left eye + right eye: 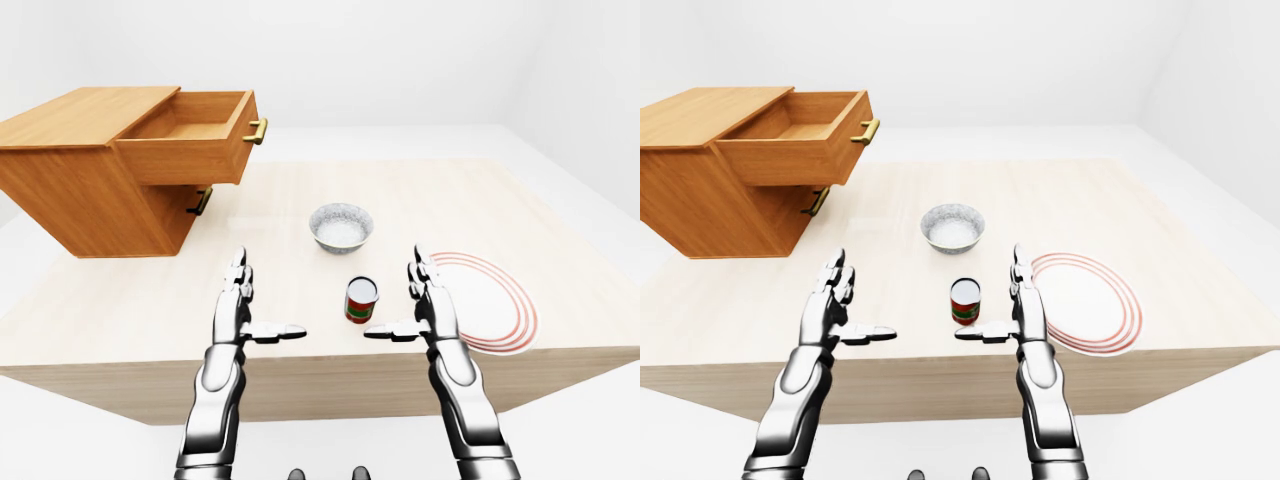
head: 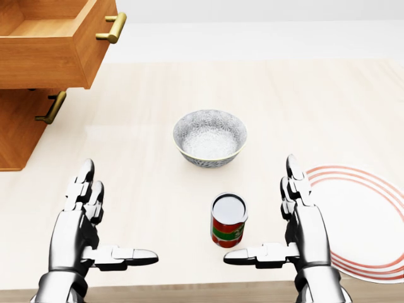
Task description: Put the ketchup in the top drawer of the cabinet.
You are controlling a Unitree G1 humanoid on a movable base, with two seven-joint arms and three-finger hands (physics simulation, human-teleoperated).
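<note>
The ketchup, a small red can (image 2: 228, 221) with a green band and a pale lid, stands upright on the light wooden table (image 2: 303, 95). It sits between my two hands, closer to the right one. My right hand (image 2: 262, 211) is open, fingers up, with its thumb pointing left just below the can and not touching it. My left hand (image 2: 117, 214) is open too, well left of the can. The wooden cabinet (image 1: 80, 190) stands at the upper left of the left-eye view. Its top drawer (image 1: 190, 135) is pulled out and looks empty.
A grey patterned bowl (image 2: 209, 136) sits just above the can in the head view. A white plate (image 2: 360, 221) with red rings lies right of my right hand. The cabinet's lower drawer (image 1: 185, 215) is closed. The table's near edge (image 1: 330, 375) runs under my forearms.
</note>
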